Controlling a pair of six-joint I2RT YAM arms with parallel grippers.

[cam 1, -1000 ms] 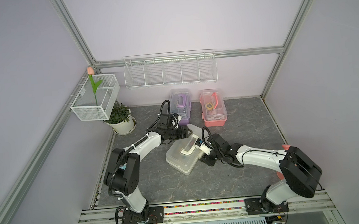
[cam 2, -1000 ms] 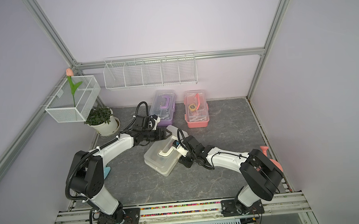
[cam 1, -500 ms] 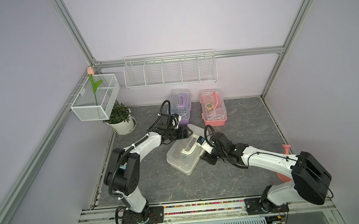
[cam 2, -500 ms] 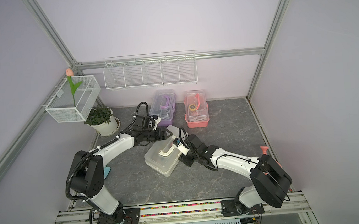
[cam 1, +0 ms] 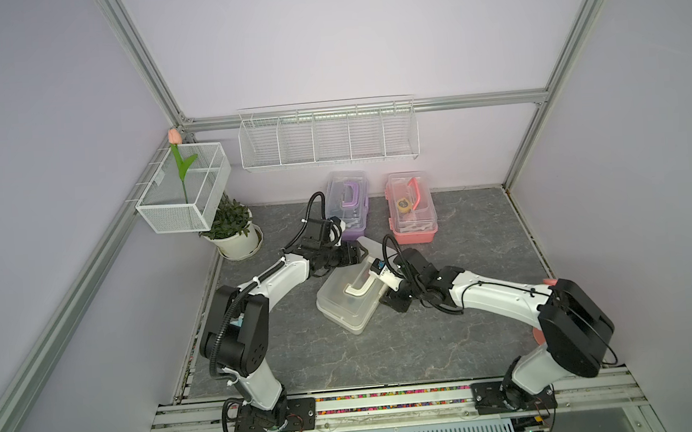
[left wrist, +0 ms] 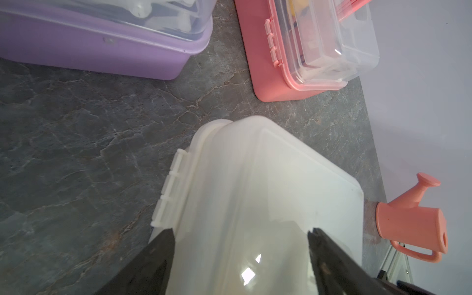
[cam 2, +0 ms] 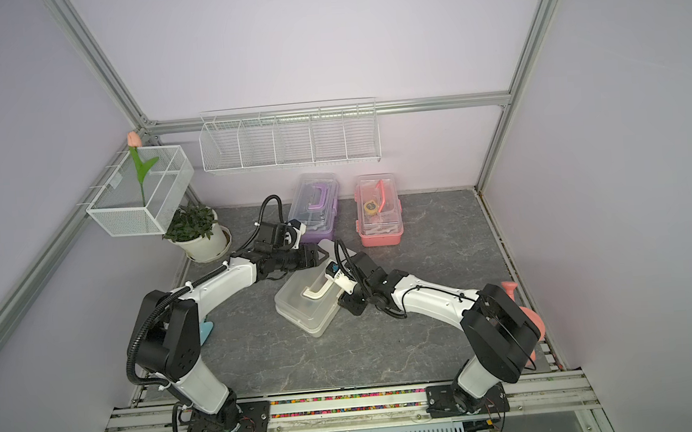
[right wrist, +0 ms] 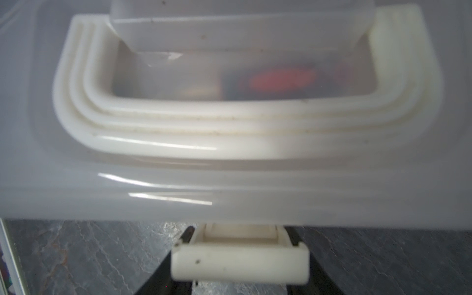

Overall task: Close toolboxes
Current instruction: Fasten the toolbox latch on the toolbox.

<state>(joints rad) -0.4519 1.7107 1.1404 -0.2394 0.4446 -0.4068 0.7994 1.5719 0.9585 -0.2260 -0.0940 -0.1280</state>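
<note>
The white toolbox (cam 1: 350, 304) (cam 2: 305, 311) lies slantwise mid-table, its clear lid down and its white handle (right wrist: 178, 127) flat on top. My left gripper (cam 1: 359, 252) (left wrist: 240, 235) is open at the box's far end, its fingers spread over the lid (left wrist: 255, 178) by the hinge edge. My right gripper (cam 1: 385, 291) (right wrist: 241, 235) is at the front side, its fingers against both sides of the white latch (right wrist: 240, 263). The purple toolbox (cam 1: 350, 208) (left wrist: 102, 51) and the pink toolbox (cam 1: 413, 212) (left wrist: 275, 84) stand by the back wall with their lids down.
A potted plant (cam 1: 235, 233) sits at the back left under a mesh basket (cam 1: 184, 195) holding a tulip. A wire basket (cam 1: 328, 139) hangs on the back wall. A pink watering can (cam 2: 526, 313) stands by the right wall behind my right arm.
The right arm's elbow swung outward and came back, while its gripper stayed at the latch. The left arm and the white toolbox have hardly moved.
</note>
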